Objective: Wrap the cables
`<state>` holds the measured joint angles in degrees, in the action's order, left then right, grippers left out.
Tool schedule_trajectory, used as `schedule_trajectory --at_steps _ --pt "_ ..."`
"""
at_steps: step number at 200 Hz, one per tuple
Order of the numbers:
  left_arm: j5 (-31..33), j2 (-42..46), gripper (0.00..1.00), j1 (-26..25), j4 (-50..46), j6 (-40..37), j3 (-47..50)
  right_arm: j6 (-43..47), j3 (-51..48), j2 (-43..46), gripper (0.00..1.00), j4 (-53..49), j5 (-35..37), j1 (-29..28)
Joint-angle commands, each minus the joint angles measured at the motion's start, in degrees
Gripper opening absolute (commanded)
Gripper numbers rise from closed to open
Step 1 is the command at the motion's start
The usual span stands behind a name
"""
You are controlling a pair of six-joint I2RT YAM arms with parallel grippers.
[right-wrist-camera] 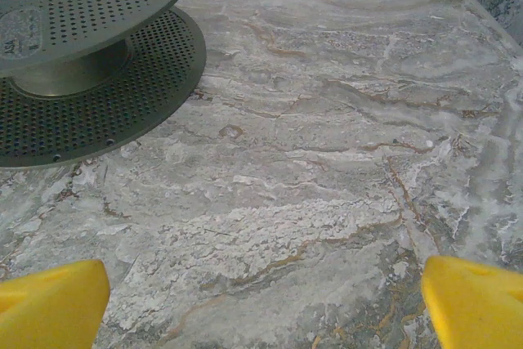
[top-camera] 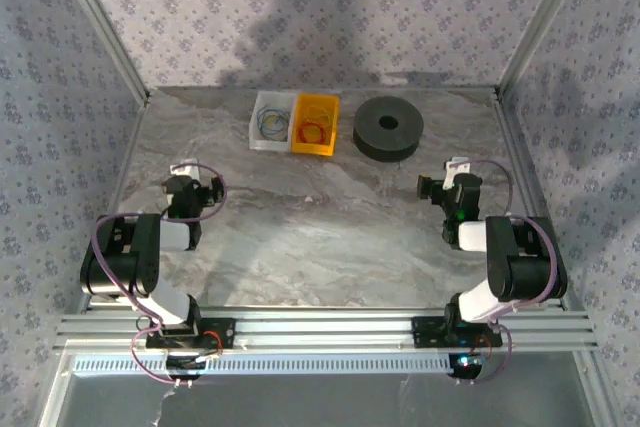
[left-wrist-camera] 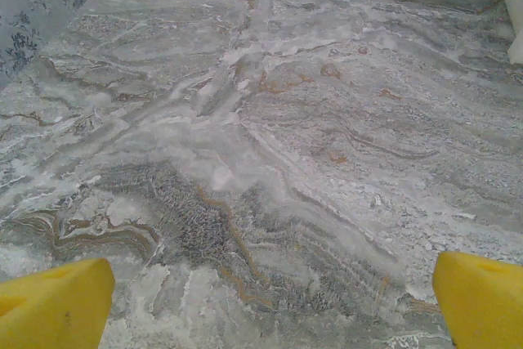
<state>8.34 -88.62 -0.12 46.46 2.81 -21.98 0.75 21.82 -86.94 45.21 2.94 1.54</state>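
Both grippers stand wide apart with nothing in them; the red cable sits coiled in a bin.

I see the red cable (top-camera: 313,131) lying as a flat loop in the yellow bin (top-camera: 332,112) near the table's (top-camera: 320,237) far edge, so I cannot give it a heading. A white bin (top-camera: 256,132) touches that bin on the left, and the dark spool (top-camera: 370,132) stands just to its right. The left gripper (top-camera: 190,184) hangs near the left edge and the right gripper (top-camera: 440,187) near the right edge, its yellow fingers (right-wrist-camera: 53,304) pointing past the spool.
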Motion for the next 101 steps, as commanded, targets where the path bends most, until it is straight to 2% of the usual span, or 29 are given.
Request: schedule_trajectory --at_steps 1,101 --pt "-0.2 0.7 1.00 0.1 1.2 -0.5 -1.2 0.5 1.2 0.0 1.00 -0.4 -0.6 0.4" --pt "-0.2 0.7 1.00 0.0 1.2 -0.5 -1.3 0.4 1.4 0.0 1.00 -0.6 -0.9 0.6"
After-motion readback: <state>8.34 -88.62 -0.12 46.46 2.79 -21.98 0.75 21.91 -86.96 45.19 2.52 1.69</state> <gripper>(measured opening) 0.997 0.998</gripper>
